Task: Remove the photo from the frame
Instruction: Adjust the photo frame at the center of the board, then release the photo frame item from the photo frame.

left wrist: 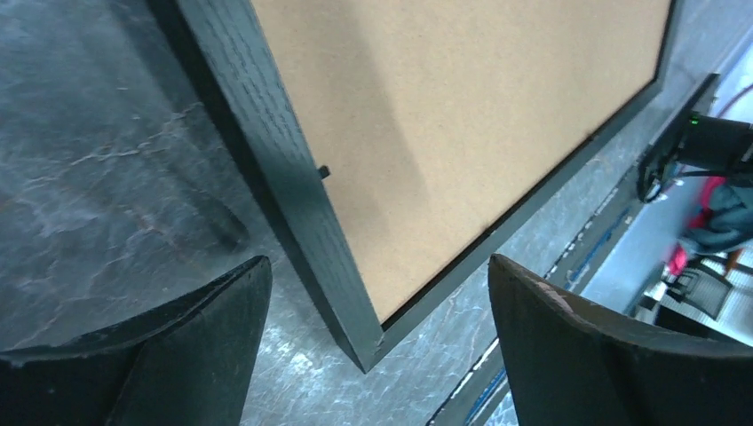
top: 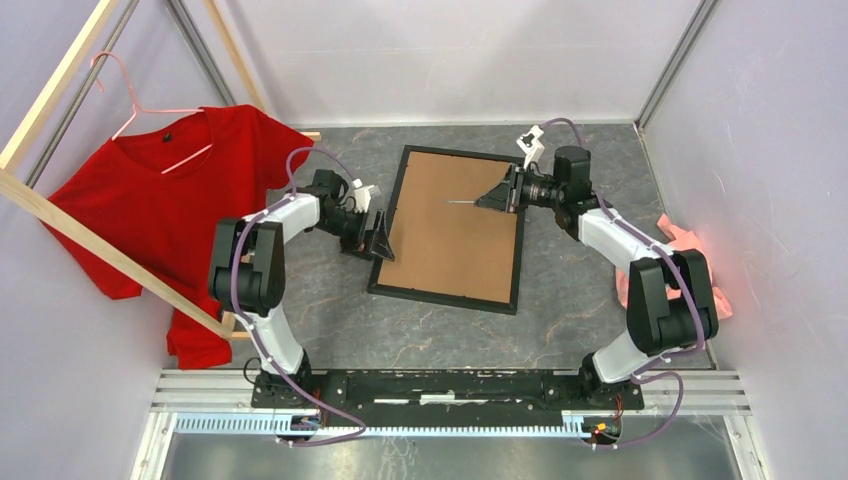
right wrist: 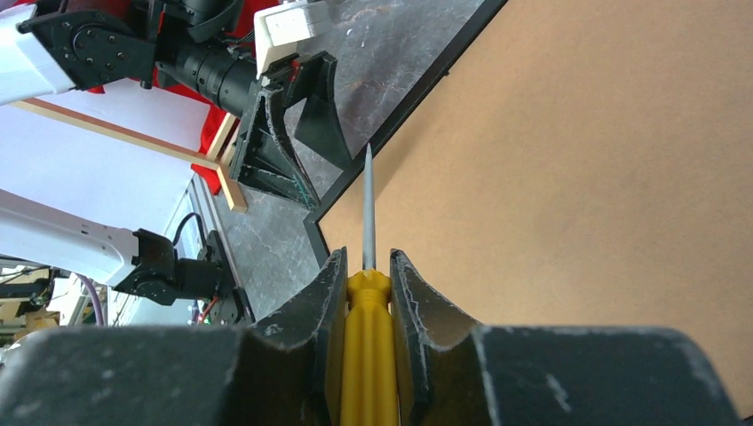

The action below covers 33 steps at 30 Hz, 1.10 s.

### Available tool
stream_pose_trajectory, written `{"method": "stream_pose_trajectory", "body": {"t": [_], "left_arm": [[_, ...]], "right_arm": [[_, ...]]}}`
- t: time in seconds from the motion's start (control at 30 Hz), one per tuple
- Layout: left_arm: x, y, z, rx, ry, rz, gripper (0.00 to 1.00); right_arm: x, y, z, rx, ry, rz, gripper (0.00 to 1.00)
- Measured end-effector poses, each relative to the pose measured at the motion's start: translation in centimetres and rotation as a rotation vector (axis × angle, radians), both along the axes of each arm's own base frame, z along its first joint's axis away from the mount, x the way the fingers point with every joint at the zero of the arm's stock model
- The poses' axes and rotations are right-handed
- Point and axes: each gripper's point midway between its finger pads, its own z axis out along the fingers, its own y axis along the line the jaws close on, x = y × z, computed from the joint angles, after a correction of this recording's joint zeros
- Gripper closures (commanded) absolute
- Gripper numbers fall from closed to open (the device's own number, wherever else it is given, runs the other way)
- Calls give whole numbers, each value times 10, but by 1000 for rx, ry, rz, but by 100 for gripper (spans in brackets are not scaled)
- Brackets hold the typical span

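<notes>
Right pincer clamped on a screwdriver over the backing board, left pincer spread beside the frame's left edge: opening the back, probably levering the small black tab next.

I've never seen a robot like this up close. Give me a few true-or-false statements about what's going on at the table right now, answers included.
1. The frame lies face down, with its brown backing board facing up. True.
2. The right gripper is empty. False: it is shut on a yellow-handled screwdriver, whose shaft points out over the backing board.
3. The left gripper is clamped on the frame's edge. False: its jaws stand open by a corner of the frame and grip nothing.
4. A red T-shirt hangs at the left side of the scene. True.
</notes>
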Motion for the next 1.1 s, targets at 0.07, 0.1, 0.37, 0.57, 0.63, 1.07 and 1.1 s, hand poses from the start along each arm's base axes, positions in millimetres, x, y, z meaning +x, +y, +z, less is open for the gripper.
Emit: {"method": "stream_pose_trajectory", "body": {"t": [0.07,0.1,0.37,0.57,0.63,1.07,1.1], "left_arm": [[-4,-5,-1,-36,14,-24,0],[-6,-7,-1,-49,23,-33,0],[-20,-35,-5,-95,18,-127,0],[-36,-65,-4,-134,-3,-228,0],[-36,-68,-4,-143,-9,-234,0],[51,-43,15,-44,-168,-26,8],[61,-43,17,-30,-190,-11,10]], "right_arm": [[-2,5,-1,-6,0,7,100],[-4,7,-2,-9,3,11,100],[-3,24,-35,-45,114,44,100],[-2,38,-61,-73,189,70,100],[-7,43,-71,-83,221,85,100],[-28,61,-84,-88,258,155,100],[-28,61,-85,-86,262,159,100]]}}
